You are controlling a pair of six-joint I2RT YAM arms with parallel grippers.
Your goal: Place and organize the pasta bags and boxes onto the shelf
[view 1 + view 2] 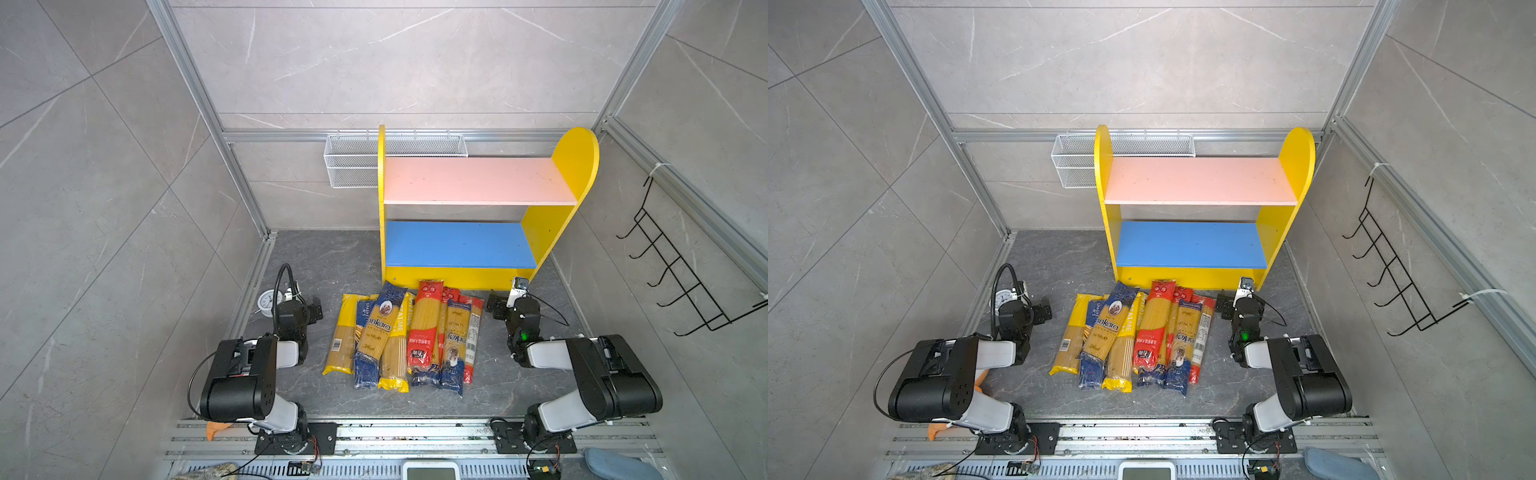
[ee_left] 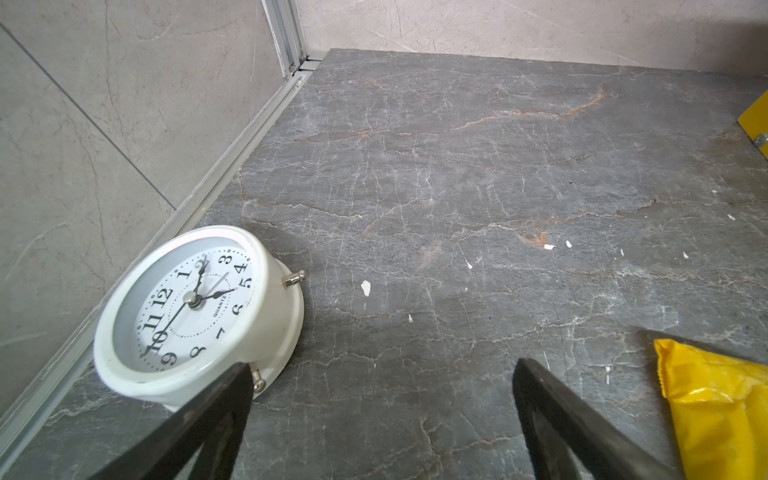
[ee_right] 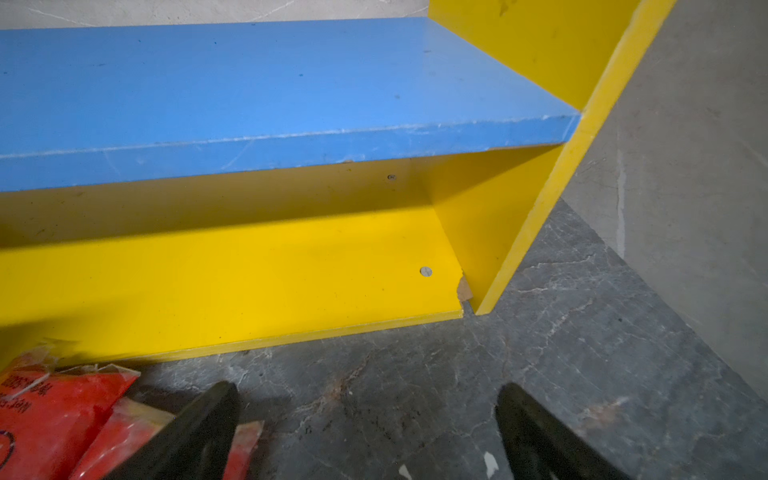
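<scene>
Left hand (image 2: 382,363), right hand (image 3: 368,385) (both spread)

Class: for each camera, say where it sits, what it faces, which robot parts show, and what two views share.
Top views: overhead, looking down at shelf, packs; left arm, right arm show.
Left wrist: on left arm, facing clock; open left gripper shows.
Right wrist: on right arm, facing shelf; open right gripper shows.
Shared: clock, in left wrist and top views.
</scene>
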